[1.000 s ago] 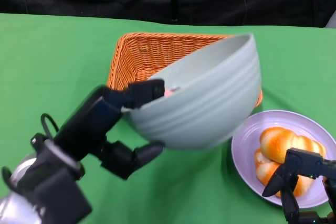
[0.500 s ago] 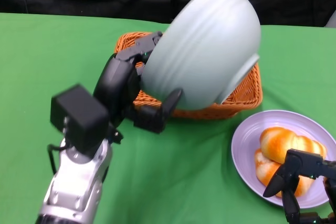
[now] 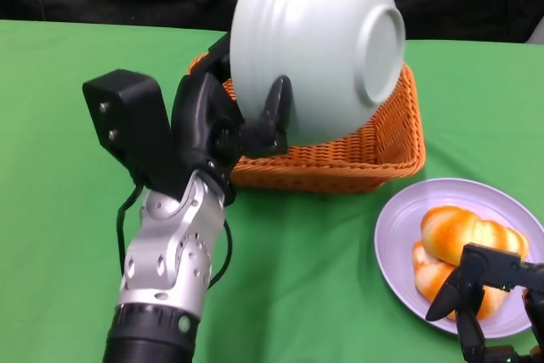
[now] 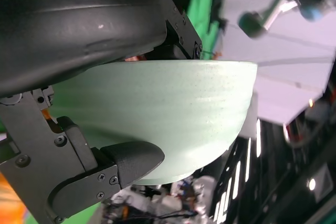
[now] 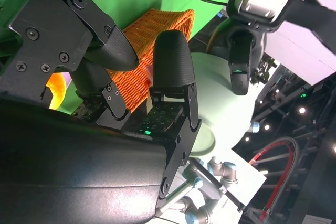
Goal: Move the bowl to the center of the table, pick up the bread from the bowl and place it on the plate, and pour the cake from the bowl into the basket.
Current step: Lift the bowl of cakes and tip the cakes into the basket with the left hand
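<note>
My left hand grips the pale green bowl by its rim and holds it tipped far over above the orange wicker basket, its foot facing the camera. The bowl's wall fills the left wrist view, with my fingers on both sides of it. The cake is hidden from every view. Two golden bread rolls lie on the lilac plate at the right. My right hand hovers shut at the plate's near edge, holding nothing.
A green cloth covers the table. A black backdrop runs behind its far edge. The basket stands at the back centre, touching nothing but close to the plate.
My left arm has lifted and turned the bowl from roughly level to nearly upside down over the basket. The right hand and the bread have stayed still.
</note>
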### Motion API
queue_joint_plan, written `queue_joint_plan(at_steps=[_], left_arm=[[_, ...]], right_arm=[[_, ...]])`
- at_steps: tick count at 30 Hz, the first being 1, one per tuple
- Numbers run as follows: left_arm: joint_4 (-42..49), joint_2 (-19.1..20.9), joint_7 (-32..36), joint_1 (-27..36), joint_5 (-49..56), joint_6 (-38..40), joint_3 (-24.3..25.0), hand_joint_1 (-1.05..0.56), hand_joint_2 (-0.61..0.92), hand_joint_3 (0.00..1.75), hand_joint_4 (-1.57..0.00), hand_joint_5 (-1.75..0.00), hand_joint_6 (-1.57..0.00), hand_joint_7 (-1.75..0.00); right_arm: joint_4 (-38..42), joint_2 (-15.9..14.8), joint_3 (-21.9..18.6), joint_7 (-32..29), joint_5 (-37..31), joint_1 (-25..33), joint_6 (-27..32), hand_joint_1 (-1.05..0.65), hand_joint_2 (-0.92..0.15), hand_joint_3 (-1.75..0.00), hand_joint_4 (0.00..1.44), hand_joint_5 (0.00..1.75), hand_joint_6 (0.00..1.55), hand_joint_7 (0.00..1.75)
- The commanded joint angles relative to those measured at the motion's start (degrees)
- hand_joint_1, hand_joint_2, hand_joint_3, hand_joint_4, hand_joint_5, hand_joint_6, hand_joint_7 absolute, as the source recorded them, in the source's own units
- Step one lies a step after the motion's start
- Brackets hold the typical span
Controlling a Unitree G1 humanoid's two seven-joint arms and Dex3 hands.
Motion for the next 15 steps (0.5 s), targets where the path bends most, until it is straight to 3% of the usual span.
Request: queue_joint_plan(at_steps=[1, 6, 15], left_arm=[[1.06, -1.08, 1.39, -2.6, -2.86, 2.11, 2.67, -0.12, 0.28, 1.74, -1.07, -1.75, -0.89, -1.75], [1.89, -2.94, 2.66, -3.55, -7.54, 6.47, 5.95, -0.14, 0.3, 1.75, -1.07, -1.75, -0.89, -1.75], [1.99, -5.47, 11.95, -5.11, -17.05, 14.74, 10.9, -0.19, 0.31, 1.7, -1.09, -1.75, -0.85, -1.75]], right_arm=[[0.11, -0.19, -0.37, 0.05, -0.36, 0.14, -0.21, -0.03, -0.13, -1.75, 0.93, 1.73, 0.88, 1.4], [0.33, -0.05, -0.18, -0.01, -0.39, 0.2, -0.66, -0.03, -0.13, -1.75, 0.93, 1.72, 0.88, 1.4], [0.47, 0.08, -0.35, -0.16, -0.74, 0.12, -0.84, -0.03, -0.13, -1.75, 0.94, 1.73, 0.89, 1.4]])
